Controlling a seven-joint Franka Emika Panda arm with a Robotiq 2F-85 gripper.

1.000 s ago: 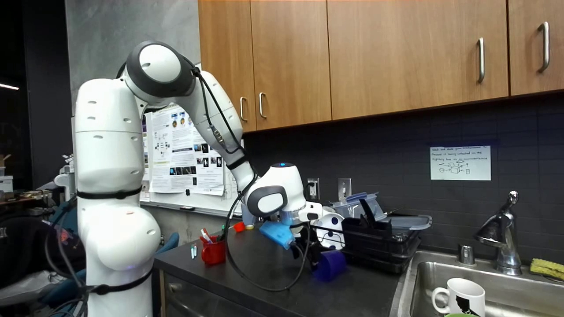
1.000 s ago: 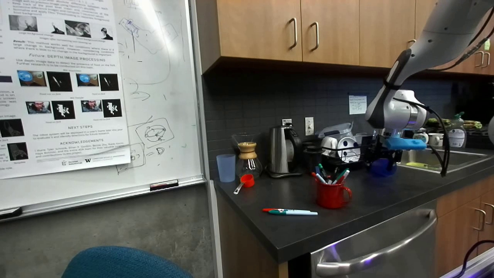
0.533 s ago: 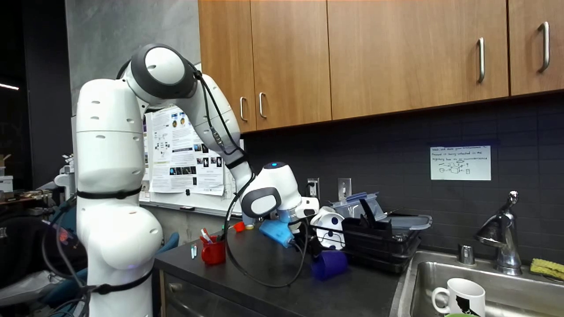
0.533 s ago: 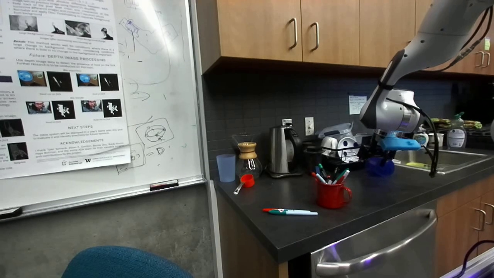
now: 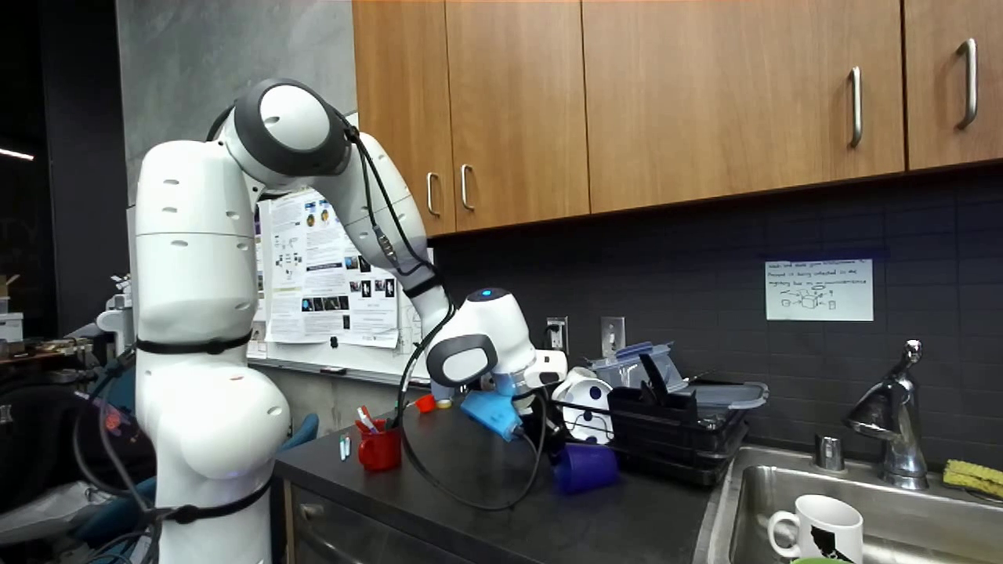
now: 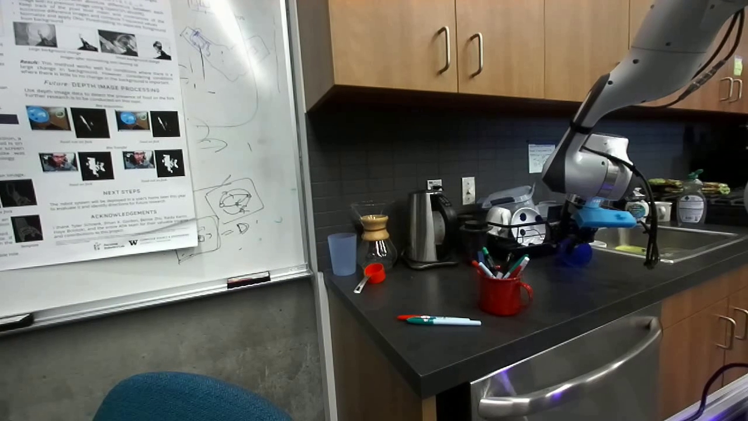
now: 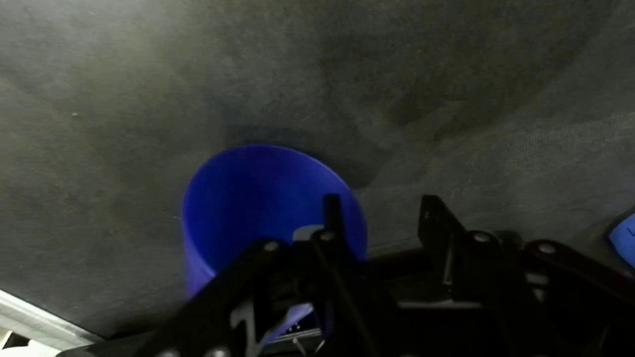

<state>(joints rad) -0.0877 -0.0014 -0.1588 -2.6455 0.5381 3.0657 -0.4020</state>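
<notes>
Since the earlier frame, the gripper (image 7: 382,204) had shifted slightly beside the dish rack (image 5: 658,435) and its fingers (image 7: 436,220) had drawn nearer each other, yet stood apart, one across the mouth of the blue cup (image 7: 258,203), the other outside its rim, any contact too dark to make out. The cup lay tipped on the counter (image 7: 124,99) just beside that rack, smooth and plain, its round inside shading from navy to bright blue, its outer wall paler violet.
</notes>
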